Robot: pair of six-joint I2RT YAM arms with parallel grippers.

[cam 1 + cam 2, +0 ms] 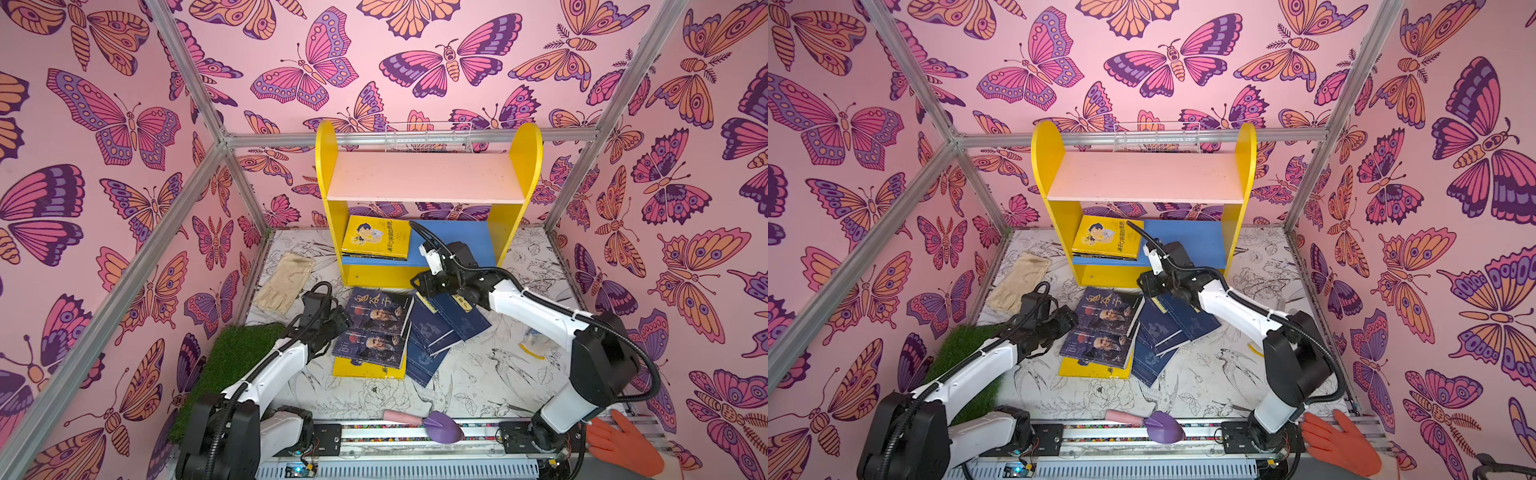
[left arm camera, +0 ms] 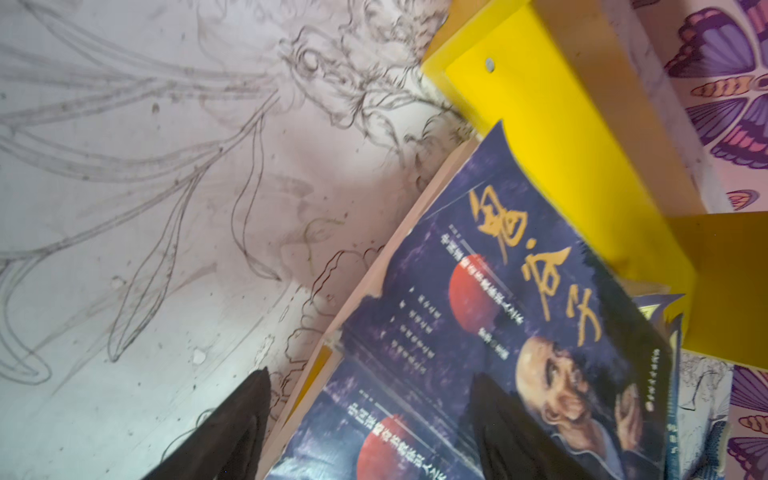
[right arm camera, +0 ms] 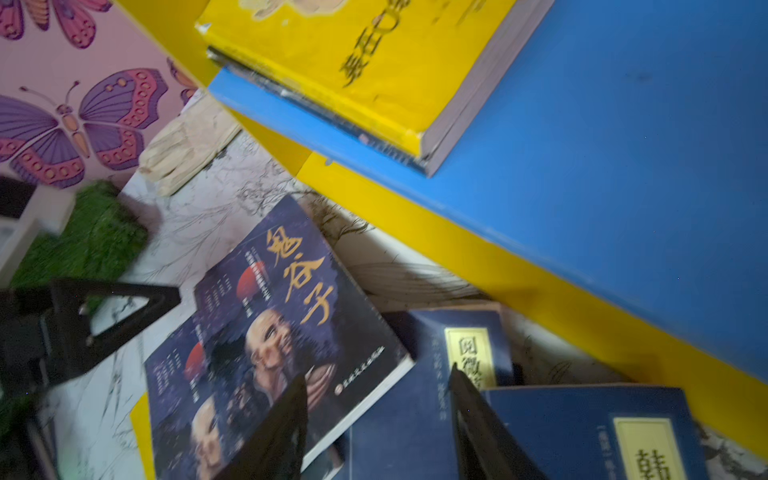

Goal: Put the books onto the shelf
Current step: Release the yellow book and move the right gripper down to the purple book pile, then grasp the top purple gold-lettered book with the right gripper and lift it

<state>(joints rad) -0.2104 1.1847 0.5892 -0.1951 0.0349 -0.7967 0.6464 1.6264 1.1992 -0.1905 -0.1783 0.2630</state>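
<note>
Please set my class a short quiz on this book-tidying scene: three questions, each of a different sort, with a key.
1. True or false: the pink upper board of the shelf holds a book.
2. The top book on the blue lower board is: A yellow, B navy, C black.
3. How many portrait-cover books lie on the table?
Key: 1 false; 2 A; 3 two.

1. I am operating inside a staged robot test cell, not a home.
2. Evidence: aluminium frame (image 1: 270,140), butterfly-print wall panels (image 1: 374,62), line-drawing floor sheet (image 1: 478,374), mounting rail (image 1: 374,434) along the front edge.
</note>
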